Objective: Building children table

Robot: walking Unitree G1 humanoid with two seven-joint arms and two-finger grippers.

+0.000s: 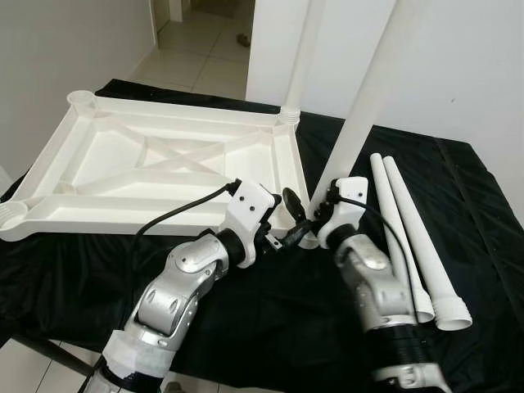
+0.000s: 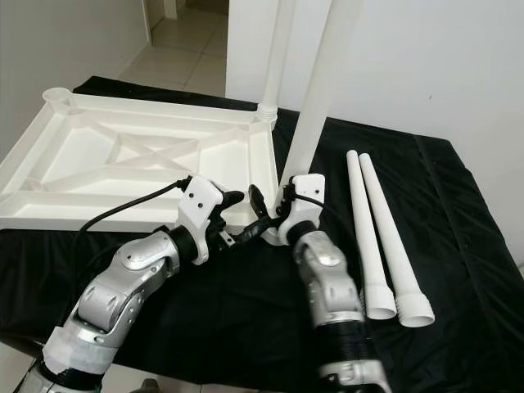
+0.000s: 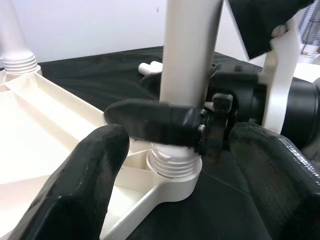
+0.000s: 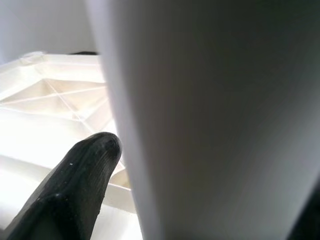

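Item: black-draped table (image 1: 270,327), carrying all parts. Item: white tabletop panel (image 1: 155,164), upside down with ribbed underside up, at 10 o'clock of the cloth. Item: standing leg (image 1: 360,115), upright in the panel's near-right corner socket (image 3: 172,172), threads showing at the collar, so judged not fully seated. Item: second leg (image 1: 288,82), upright in the far-right corner at 12 o'clock. Item: two loose legs (image 1: 417,246), lying side by side at 3 o'clock. Item: right tool (image 1: 315,217), open around the standing leg low on its shaft. Item: left tool (image 1: 286,219), fingers spread wide, just beside the same joint. Handling note: keep the leg plumb, turn it without cross-threading, brace the panel corner.
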